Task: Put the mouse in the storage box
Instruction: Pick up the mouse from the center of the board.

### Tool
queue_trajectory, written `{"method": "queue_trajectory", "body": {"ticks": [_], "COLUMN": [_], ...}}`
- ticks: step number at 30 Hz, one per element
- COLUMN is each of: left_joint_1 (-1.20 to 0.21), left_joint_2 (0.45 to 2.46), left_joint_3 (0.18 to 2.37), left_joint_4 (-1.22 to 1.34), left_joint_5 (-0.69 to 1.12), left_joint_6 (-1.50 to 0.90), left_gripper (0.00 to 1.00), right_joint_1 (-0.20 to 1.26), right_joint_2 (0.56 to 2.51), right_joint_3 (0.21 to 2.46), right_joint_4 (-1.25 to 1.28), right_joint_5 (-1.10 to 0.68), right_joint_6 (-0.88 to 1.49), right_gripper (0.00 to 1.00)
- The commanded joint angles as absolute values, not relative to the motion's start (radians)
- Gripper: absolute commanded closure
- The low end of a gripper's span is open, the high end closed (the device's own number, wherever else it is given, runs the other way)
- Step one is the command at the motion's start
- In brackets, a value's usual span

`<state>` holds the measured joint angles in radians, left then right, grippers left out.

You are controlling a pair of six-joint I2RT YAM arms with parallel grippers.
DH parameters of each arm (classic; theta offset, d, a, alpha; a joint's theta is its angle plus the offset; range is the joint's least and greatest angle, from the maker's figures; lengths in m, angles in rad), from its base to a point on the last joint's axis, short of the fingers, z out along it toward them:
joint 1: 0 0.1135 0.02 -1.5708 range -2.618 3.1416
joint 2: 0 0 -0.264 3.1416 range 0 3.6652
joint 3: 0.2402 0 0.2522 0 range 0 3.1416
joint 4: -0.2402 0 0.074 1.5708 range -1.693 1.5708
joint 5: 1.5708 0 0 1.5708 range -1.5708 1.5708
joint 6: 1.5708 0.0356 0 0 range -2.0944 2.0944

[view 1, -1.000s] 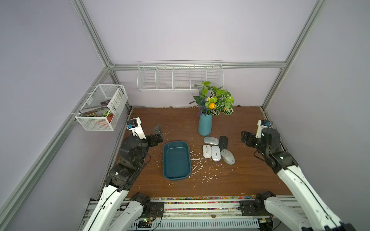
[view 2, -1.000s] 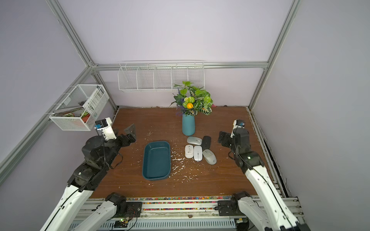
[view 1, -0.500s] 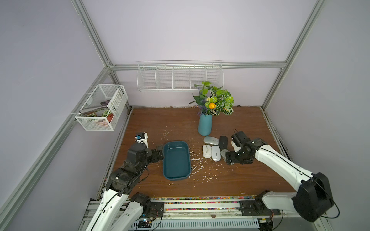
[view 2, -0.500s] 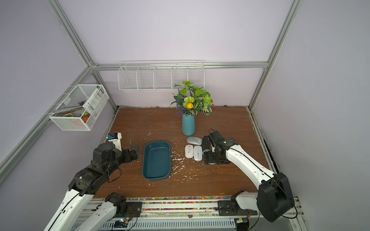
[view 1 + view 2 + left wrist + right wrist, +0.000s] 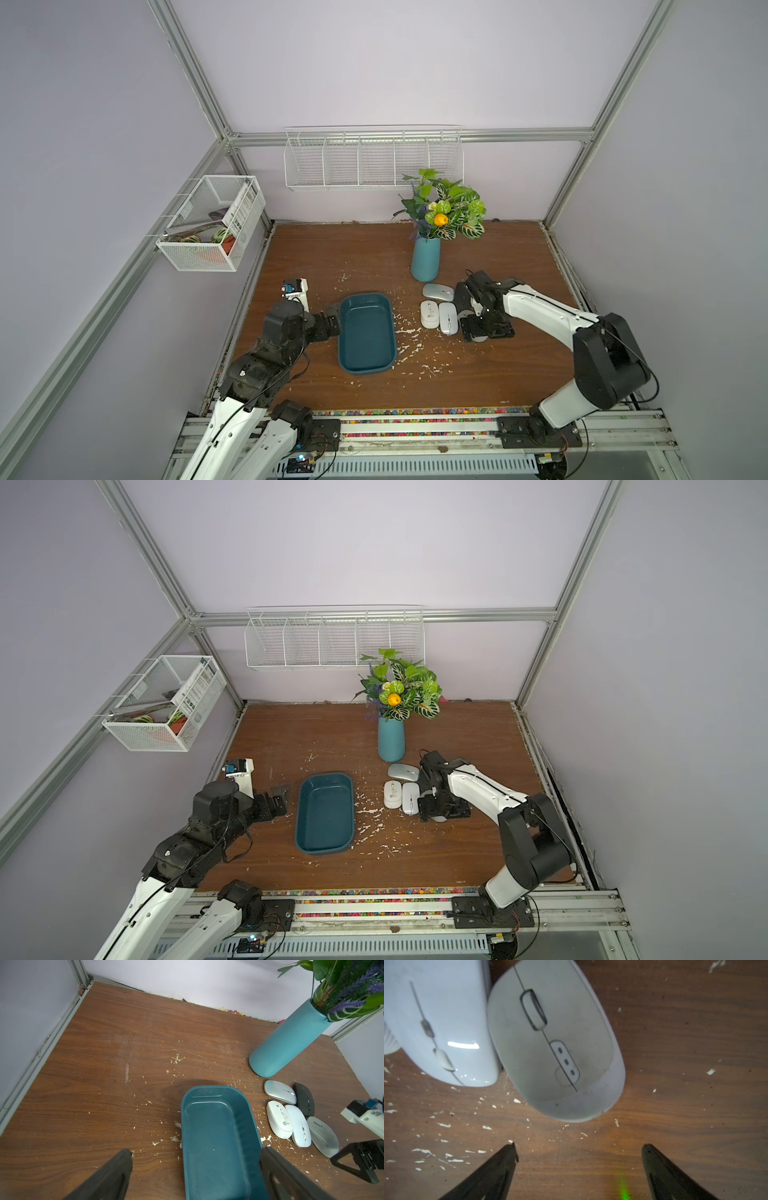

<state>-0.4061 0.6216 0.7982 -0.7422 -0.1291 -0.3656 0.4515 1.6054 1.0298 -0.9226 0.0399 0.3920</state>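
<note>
Crumb-strewn wooden table (image 5: 332,253) boxed in by walls (image 5: 415,62) — my right gripper (image 5: 579,1151) gapes wide at the grey mouse (image 5: 556,1043) just right of the storage box (image 5: 365,336), my left gripper (image 5: 195,1153) open at its left rim.

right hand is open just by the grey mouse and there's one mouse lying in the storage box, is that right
One thing is wrong: the storage box is empty. The left wrist view shows its bare floor, and all five mice lie beside it, outside. The rest holds: the right hand is open just by the grey mouse.
</note>
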Motion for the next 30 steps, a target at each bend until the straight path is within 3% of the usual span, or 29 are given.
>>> {"method": "queue_trajectory", "body": {"ticks": [1,10,17,19,24,30], "left_joint_1": [-0.407,-0.407,-0.407,-0.407,-0.407,-0.407], "left_joint_2": [0.624,0.643,0.654,0.659,0.661,0.663], "left_joint_3": [0.790,0.784,0.784,0.784,0.783,0.783], "left_joint_4": [-0.727,-0.723,-0.719,-0.719,-0.719,-0.719], "left_joint_5": [-0.115,-0.110,-0.103,-0.101,-0.103,-0.101], "left_joint_6": [-0.352,-0.349,-0.349,-0.347,-0.347,-0.349], "left_gripper": [0.00,0.00,0.00,0.00,0.00,0.00], "right_joint_1": [0.446,0.422,0.395,0.393,0.392,0.391], "right_joint_2": [1.654,1.824,1.849,1.843,1.838,1.813], "right_joint_3": [1.071,1.146,1.140,1.134,1.133,1.120], "right_joint_4": [-0.910,-0.860,-0.819,-0.807,-0.796,-0.795], "right_joint_5": [0.084,0.096,0.075,0.069,0.048,0.058], "right_joint_6": [0.372,0.366,0.363,0.361,0.356,0.356], "right_gripper": [0.01,0.03,0.11,0.17,0.42,0.51]}}
